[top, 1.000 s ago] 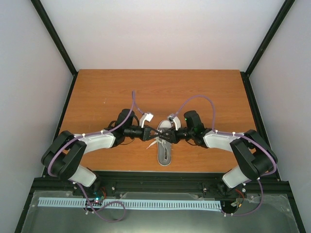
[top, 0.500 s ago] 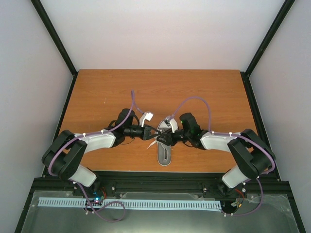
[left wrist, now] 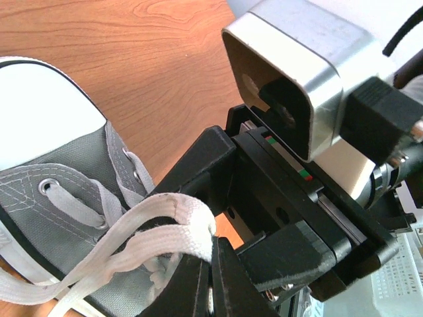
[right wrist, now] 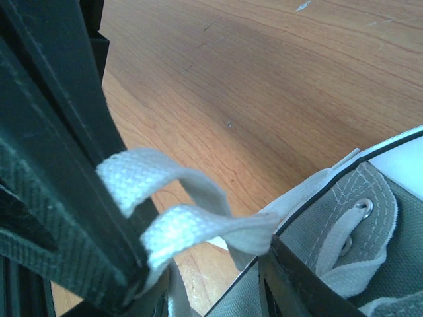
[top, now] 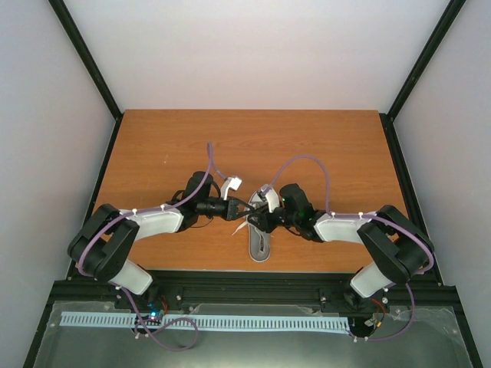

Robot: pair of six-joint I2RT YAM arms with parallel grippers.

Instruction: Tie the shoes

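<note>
Right arm [top: 345,226] edges down to meet its twin over a grey shoe [top: 259,249]

Dipping a little lower than a second ago, the right claw [top: 261,218] now sits almost against the left claw [top: 239,210], which has barely shifted. The left claw is clamped tight on a loop of white lace [left wrist: 168,218]. The right claw stands part-open, with a lace loop lying across the gap against one finger; whether it grips cannot be told. The shoe lies unmoved near the middle of the near edge of the desk [top: 169,146], beneath both claws. The desk is reddish-brown wood, boxed by white walls [top: 253,54] and black corner posts [top: 86,57].
</note>
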